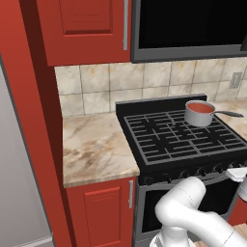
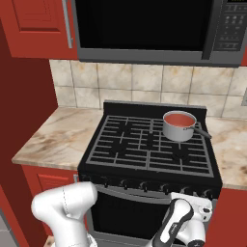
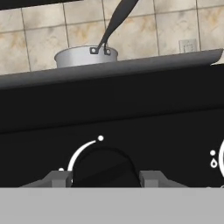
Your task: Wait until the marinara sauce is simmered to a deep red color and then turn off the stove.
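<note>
Down at the stove's [image 2: 149, 144] front panel, the claw [image 3: 104, 177] sits with its two fingertips [image 3: 59, 178] on either side of a round dark knob [image 3: 104, 168], closed in on it so that the knob fills the gap between them; in the hand view a white arc with a dot at its end curves over the knob's upper left. In the right base view the hand [image 2: 193, 212] is low at the right end of the knob row, pressed against the stove front, with the wrist coming up from below and the forearm bent back toward the base; the big white elbow [image 2: 65, 205] stands at lower left. In the left base view the arm [image 1: 188, 212] folds up in front of the oven door [image 1: 149, 207] and reaches right, its hand at the picture's right edge beside the knobs. On the back right burner stands a small grey saucepan [image 2: 178, 126], upright, holding the sauce [image 2: 179, 119], a flat orange-red disc filling the pan almost to the rim. The pan's dark handle [image 2: 202, 131] is its long axis; it runs from the pan toward the right and slightly forward, over the grates [image 2: 140, 142]. In the hand view the pan [image 3: 85, 56] shows above the stove's edge, handle slanting up to the right. Marble counter [image 1: 94, 149] lies left of the stove, a tiled wall [image 2: 135, 84] behind, a black microwave [image 2: 144, 26] above, red cabinets [image 1: 82, 26] alongside.
</note>
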### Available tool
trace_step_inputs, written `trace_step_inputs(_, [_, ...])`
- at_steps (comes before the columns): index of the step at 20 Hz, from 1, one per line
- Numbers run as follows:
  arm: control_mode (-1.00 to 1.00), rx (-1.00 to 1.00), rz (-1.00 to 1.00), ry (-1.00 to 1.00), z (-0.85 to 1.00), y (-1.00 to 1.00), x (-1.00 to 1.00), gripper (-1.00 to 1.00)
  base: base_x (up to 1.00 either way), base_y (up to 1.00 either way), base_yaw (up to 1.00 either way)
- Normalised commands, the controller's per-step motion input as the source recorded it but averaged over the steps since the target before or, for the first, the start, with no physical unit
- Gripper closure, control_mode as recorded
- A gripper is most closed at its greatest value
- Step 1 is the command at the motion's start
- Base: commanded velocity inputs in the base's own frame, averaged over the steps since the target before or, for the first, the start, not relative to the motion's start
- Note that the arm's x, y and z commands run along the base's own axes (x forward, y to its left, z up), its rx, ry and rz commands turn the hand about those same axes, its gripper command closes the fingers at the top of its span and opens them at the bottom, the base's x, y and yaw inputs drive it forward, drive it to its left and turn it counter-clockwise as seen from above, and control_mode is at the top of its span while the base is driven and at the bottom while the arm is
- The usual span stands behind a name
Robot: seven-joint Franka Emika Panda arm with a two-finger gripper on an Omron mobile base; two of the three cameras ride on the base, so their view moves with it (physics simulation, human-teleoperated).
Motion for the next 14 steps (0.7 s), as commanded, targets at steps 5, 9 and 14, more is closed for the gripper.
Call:
trace_step_inputs(5, [-1.00,0.00,0.00,0.00,0.00,0.00,0.00,1.00,0.00,0.00,0.00])
trace_step_inputs(9, [-1.00,0.00,0.00,0.00,0.00,0.00,0.00,1.00,0.00,0.00,0.00])
trace_step_inputs(14, [-1.00,0.00,0.00,0.00,0.00,0.00,0.00,1.00,0.00,0.00,0.00])
